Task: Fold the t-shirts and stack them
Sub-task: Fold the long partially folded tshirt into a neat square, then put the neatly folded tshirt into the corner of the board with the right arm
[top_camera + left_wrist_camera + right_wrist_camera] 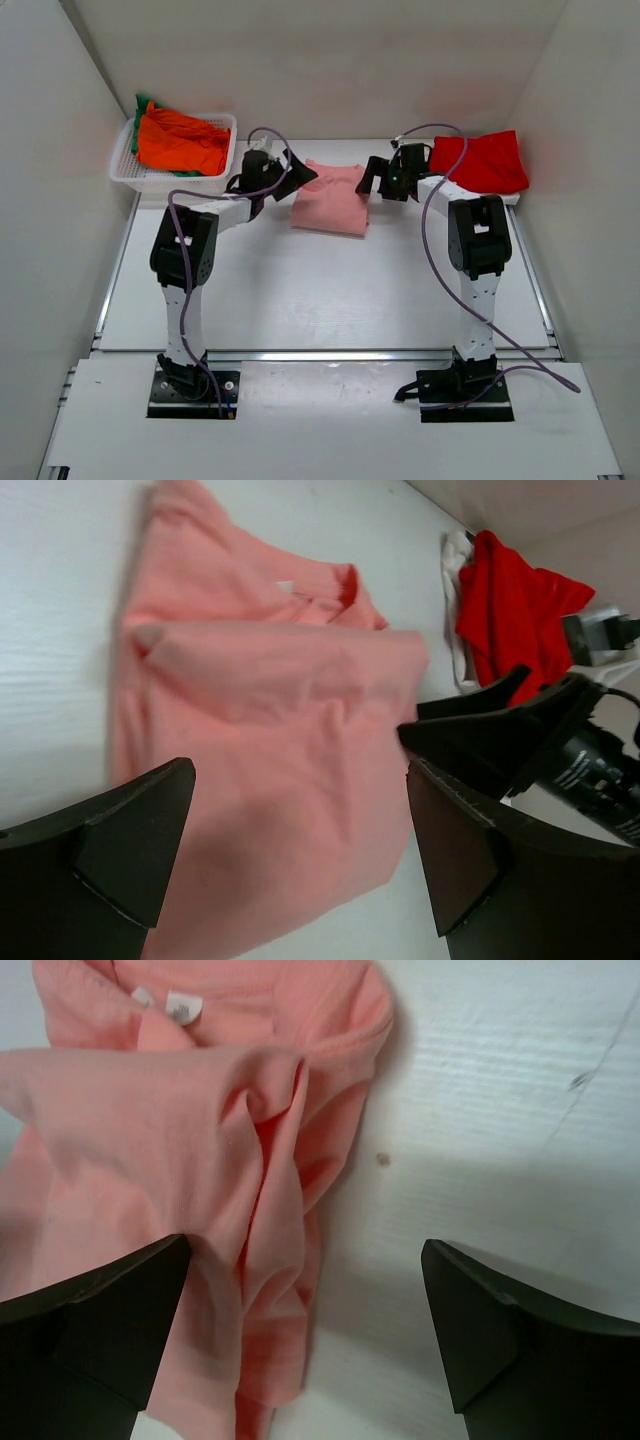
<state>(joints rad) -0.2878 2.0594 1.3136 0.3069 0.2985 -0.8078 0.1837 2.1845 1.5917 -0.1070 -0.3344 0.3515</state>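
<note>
top view: a folded pink shirt (332, 200) is seen lying on the table (300, 290), between the left gripper (292, 178) and the right gripper (375, 178). a red shirt (482, 160) is laid at the far right. an orange shirt (180, 143) and a green shirt (140, 104) are piled in the basket (160, 183) at the far left.
left wrist: the fingers are spread wide and nothing is gripped; the pink shirt is seen beneath them.
right wrist: the fingers are likewise spread and empty, over the pink shirt's bunched edge.
</note>
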